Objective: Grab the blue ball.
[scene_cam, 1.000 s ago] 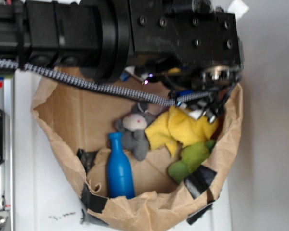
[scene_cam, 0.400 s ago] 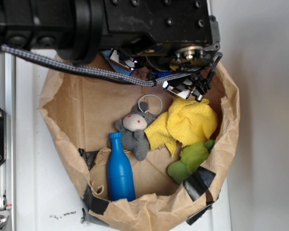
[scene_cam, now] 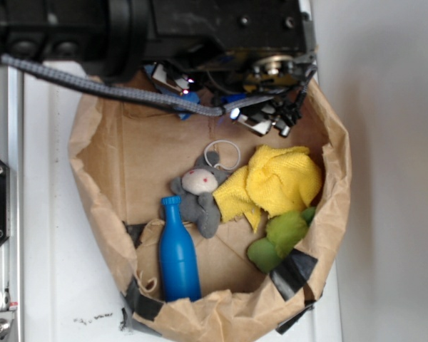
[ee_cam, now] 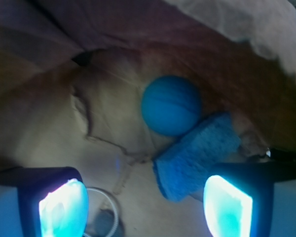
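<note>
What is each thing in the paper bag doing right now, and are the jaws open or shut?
Gripper: jaws open, holding nothing.
Blue ball: lying free on the bag floor, ahead of the jaws, touching the sponge.
Sponge: lying flat beside the ball.
Blue bottle: lying down, cap on.
Grey plush toy: lying on the yellow cloth's edge.
Yellow cloth: crumpled.
Paper bag: open, rim rolled down.

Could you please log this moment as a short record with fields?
container: brown paper bag
target: blue ball, touching the sponge, not grasped
sponge: light-blue sponge, lower right of the ball
end effector: open, ball ahead between the fingers
other contents: blue bottle, grey plush toy, yellow cloth, green plush toy
</note>
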You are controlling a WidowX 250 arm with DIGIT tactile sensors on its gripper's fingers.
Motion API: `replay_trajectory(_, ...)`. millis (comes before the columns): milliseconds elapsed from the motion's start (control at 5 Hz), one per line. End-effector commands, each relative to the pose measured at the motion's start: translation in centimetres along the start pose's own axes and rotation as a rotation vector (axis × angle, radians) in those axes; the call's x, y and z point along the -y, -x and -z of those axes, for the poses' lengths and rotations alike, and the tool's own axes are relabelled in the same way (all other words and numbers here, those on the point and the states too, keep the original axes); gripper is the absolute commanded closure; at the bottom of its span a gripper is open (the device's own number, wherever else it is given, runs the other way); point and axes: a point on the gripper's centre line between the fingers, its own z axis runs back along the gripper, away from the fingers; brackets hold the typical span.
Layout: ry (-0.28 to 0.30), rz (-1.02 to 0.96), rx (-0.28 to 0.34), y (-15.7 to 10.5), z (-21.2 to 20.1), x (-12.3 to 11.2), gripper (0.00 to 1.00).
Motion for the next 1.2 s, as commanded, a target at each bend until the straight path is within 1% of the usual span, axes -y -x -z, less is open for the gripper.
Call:
replay_trajectory(0, 0.07, -0.061, 0.125, -2.4, -0.2, -0.6, 0.0)
replay_trajectory(200, 0.076, -0.005, 0.123, -2.6, 0.4, -0.8, 0.0)
replay_trajectory(400, 0.117, 0.056, 0.165, -3.2, 0.8, -0.9, 0.0)
replay_trajectory(600, 0.143, 0.11, 0.199, -3.4, 1.2, -0.8, 0.0)
replay_trajectory(1000, 0.123, 0.16, 0.233, -3.2, 0.9, -1.6, 0.0)
